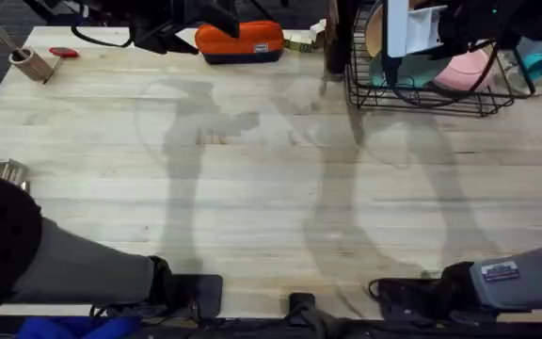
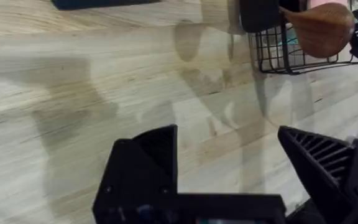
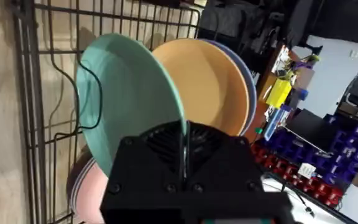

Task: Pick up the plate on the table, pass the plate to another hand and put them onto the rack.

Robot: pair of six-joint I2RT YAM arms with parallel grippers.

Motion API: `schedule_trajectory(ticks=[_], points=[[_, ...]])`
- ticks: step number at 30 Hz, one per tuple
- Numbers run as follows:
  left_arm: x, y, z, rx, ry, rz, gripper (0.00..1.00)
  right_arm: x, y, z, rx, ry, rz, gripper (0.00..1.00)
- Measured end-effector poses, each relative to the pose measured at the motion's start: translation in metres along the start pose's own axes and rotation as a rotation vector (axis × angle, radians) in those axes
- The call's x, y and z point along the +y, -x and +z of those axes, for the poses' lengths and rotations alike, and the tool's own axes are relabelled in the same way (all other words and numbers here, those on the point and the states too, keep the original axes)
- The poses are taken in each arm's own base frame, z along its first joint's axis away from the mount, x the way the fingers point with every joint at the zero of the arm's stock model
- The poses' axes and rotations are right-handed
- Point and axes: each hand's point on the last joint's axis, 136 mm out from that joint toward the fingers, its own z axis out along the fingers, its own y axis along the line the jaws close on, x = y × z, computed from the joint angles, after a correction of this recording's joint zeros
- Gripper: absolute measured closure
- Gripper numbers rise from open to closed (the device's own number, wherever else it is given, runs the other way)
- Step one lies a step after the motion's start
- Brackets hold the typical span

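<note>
Standing edge-on in the black wire rack [image 3: 36, 93], the stiff, glossy teal plate [image 3: 126, 106] is clamped at its rim by the right gripper [image 3: 184, 158]; left gripper [image 2: 229, 168] jaws are apart, empty.

The table [image 1: 252, 179] is showing pale, smooth matt wood; the rack [image 3: 36, 93] is looking like black wire; the plate [image 3: 123, 99] is gleaming, smooth teal.

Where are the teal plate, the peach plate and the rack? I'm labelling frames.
teal plate [image 3: 126, 106], right wrist view, its glossy face.
peach plate [image 3: 207, 87], right wrist view, its face.
rack [image 1: 422, 102], overhead view, front bottom wire.
</note>
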Motion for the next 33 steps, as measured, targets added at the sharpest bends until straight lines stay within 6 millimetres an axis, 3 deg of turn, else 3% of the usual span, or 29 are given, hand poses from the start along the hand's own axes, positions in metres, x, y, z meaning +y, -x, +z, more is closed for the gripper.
schedule_trajectory(ticks=[13, 33], points=[[0.0, 0.0, 0.0, 0.0, 0.0, -0.016, 0.006, 0.001, 0.0, 0.001, -0.001, 0.002, 0.0, 0.779], [0.0, 0.0, 0.0, 0.0, 0.0, -0.016, 0.005, -0.012, -0.001, -0.007, 0.007, -0.042, -0.006, 0.702]])
